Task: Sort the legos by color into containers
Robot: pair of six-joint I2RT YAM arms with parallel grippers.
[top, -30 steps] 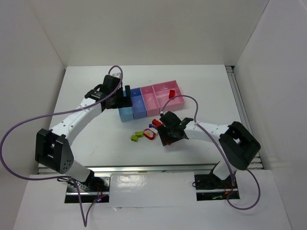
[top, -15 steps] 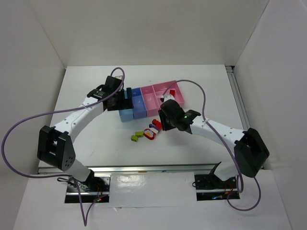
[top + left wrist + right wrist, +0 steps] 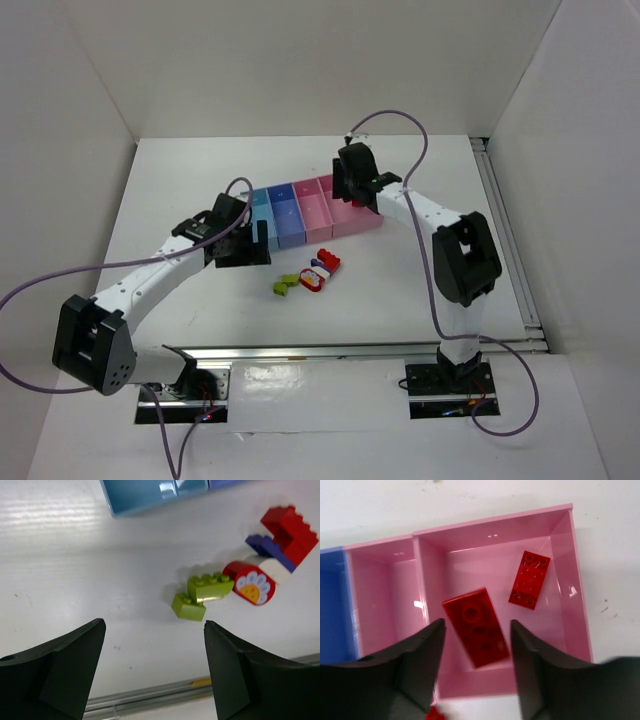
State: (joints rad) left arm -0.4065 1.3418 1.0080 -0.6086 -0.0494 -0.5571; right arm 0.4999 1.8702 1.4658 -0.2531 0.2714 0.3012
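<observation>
The trays form a row: light blue [image 3: 258,203], darker blue [image 3: 285,215], small pink [image 3: 318,212] and large pink [image 3: 368,218]. My right gripper [image 3: 353,188] hangs open over the large pink tray [image 3: 560,555]. A blurred red brick [image 3: 476,627] lies loose between its jaws, and a second red brick [image 3: 530,579] lies in the tray. My left gripper [image 3: 248,250] is open and empty, left of the pile. On the table lie two yellow-green bricks [image 3: 200,596], a red-and-white piece [image 3: 252,582], a blue/purple brick [image 3: 267,547] and a red brick [image 3: 290,527].
The light blue tray's corner [image 3: 150,495] shows at the top of the left wrist view. A metal rail [image 3: 330,350] runs along the table's near edge. White walls enclose the table on three sides. Purple cables loop from both arms.
My right arm has risen from the lego pile and swung back over the large pink tray, where a red brick now lies loose. My left gripper has moved off the trays toward the front.
</observation>
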